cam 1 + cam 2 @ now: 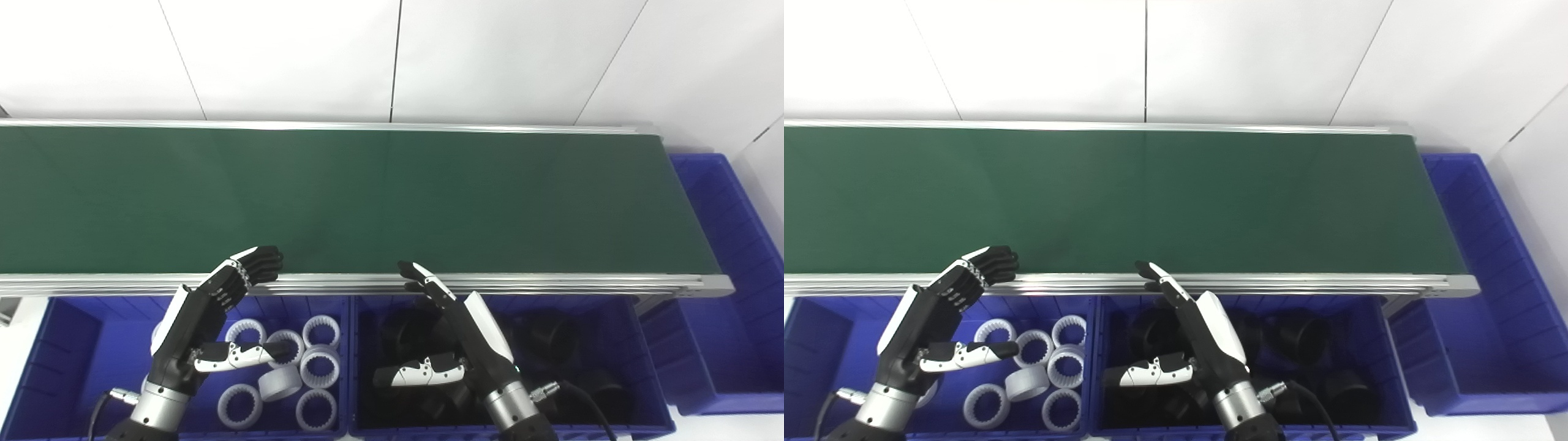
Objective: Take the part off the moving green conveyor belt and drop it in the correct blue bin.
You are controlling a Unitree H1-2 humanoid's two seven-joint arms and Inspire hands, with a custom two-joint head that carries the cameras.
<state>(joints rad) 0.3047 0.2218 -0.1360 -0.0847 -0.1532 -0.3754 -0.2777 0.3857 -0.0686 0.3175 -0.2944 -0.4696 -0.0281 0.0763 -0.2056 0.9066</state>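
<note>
The green conveyor belt (380, 196) runs across the view and carries no part in either view. My left hand (214, 318) is open and empty, held above the left blue bin (73, 343) with its fingertips near the belt's front rail. My right hand (453, 337) is open and empty above the middle blue bin (637, 380), fingers pointing toward the rail. The left bin holds several white toothed rings (318, 366). The middle bin holds several black cylindrical parts (551, 334).
A third blue bin (729, 257) stands at the belt's right end, with nothing visible inside. The aluminium front rail (520, 282) runs between the belt and the bins. A white wall rises behind the belt.
</note>
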